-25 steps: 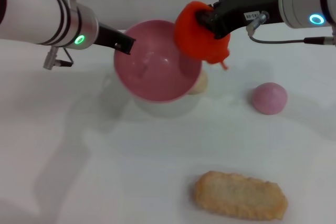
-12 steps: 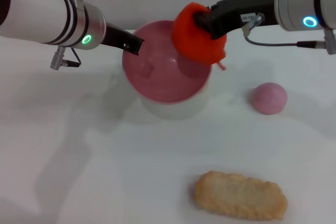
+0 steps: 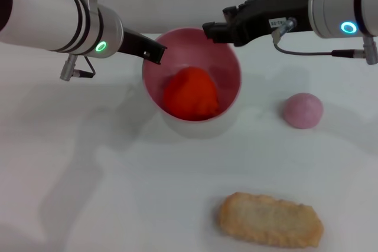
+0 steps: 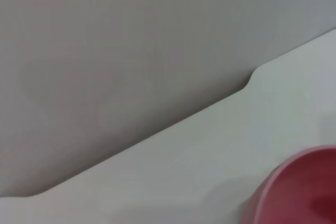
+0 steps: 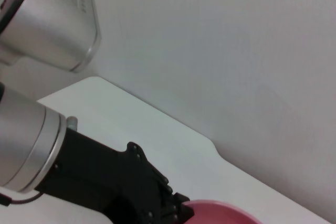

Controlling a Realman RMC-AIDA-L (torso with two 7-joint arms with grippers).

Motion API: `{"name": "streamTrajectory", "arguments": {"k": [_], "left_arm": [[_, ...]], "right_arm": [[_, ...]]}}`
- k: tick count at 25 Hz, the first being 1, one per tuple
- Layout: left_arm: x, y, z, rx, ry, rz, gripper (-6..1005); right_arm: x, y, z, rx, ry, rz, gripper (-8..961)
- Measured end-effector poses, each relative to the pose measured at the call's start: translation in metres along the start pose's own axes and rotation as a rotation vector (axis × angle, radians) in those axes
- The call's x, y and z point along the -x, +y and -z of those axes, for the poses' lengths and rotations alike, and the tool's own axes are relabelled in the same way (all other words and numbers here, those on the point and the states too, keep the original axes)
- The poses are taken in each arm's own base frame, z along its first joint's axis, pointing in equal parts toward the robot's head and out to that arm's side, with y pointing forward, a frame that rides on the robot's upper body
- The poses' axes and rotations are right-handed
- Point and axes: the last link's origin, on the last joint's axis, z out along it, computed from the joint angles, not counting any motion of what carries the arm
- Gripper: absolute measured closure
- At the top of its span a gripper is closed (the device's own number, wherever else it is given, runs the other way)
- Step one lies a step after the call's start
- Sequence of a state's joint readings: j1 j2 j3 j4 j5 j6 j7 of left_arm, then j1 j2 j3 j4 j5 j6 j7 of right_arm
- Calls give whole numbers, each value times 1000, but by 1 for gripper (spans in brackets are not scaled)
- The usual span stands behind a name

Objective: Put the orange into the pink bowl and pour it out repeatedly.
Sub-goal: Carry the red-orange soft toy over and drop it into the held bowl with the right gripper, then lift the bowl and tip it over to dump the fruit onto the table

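Head view shows the soft orange-red toy orange lying inside the smooth pink plastic bowl, which my left hand grasps at the rim, my right hand released above it, so pouring remains.

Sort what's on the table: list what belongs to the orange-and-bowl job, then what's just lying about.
Job:
- orange, lying in the bowl
- pink bowl, gripped at its rim by the left gripper
- right gripper, above the far rim

Lying about:
- dull pink ball
- beige biscuit-like piece
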State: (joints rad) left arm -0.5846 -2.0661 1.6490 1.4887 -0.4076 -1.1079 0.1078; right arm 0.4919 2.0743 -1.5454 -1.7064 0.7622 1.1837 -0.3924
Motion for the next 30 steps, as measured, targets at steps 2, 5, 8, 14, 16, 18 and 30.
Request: {"name": "streamTrajectory", "arguments": {"k": [2, 5, 8, 14, 16, 18, 30], "left_arm": [[0, 1, 0, -1, 2, -5, 956], [-1, 0, 1, -20, 15, -34, 956], [-2, -1, 2, -43, 24, -57, 956], [1, 17, -3, -142, 92, -351, 956], [1, 24, -4, -140, 92, -403, 956], [2, 36, -4, -134, 97, -478, 956], [7, 97, 19, -294, 241, -925, 956]], "right_arm": [[2, -3, 5, -13, -18, -10, 627], [2, -17, 24, -66, -65, -65, 525], [-7, -40, 47, -137, -111, -161, 418], [-45, -74, 75, -172, -164, -360, 418], [-56, -81, 79, -176, -169, -403, 418], [-65, -85, 81, -178, -170, -437, 418], [-77, -90, 79, -165, -142, -456, 418]]}}
